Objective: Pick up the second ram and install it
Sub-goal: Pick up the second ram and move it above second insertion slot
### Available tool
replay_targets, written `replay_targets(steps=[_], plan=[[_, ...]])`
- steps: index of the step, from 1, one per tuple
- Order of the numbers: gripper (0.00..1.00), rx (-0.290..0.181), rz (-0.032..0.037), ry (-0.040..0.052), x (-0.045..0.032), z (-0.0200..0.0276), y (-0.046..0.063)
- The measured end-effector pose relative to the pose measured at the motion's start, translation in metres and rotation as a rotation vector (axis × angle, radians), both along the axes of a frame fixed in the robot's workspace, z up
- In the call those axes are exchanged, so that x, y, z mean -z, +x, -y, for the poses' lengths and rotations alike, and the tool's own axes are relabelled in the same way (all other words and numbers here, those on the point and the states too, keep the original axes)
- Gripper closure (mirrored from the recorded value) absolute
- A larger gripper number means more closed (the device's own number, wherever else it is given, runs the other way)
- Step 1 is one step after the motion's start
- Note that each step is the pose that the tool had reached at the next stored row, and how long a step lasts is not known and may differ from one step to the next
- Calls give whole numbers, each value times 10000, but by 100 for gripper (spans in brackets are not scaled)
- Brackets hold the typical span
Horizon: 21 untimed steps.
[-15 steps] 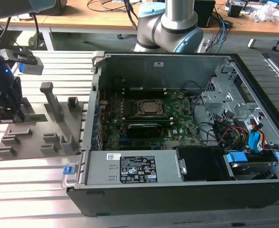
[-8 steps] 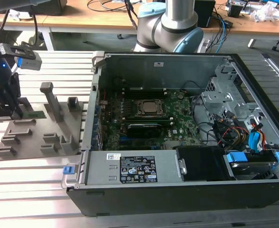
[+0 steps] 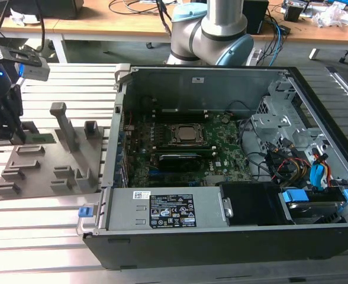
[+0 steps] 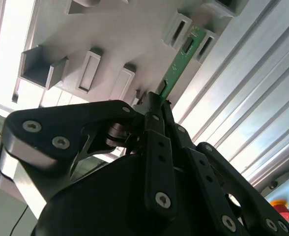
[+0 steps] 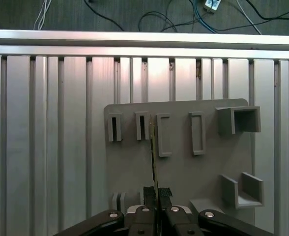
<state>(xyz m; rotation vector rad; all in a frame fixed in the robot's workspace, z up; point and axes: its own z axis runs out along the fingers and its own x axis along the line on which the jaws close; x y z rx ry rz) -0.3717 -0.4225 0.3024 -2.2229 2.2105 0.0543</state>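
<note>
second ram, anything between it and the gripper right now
Nothing visible does. The gripper is shut on one end of the second ram, which stands on edge at the grey fixture tray.

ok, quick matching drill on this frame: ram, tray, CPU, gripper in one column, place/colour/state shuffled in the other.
1. ram
2. tray
3. CPU
4. gripper

a. grey, lying on the table, at the exterior view's left
b. inside the open case
c. green, held at one end
d. black, shut, over the tray

Pairs: 1-c, 2-a, 3-b, 4-d
</note>
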Motion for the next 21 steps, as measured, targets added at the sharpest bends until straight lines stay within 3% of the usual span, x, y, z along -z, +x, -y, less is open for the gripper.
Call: replay_targets(steps=[6,11,21], plan=[[86,0,0,-2,-129,-10,0],[86,0,-1,-3,-289,-14,0],[86,0,0,-3,-490,-23,1]])
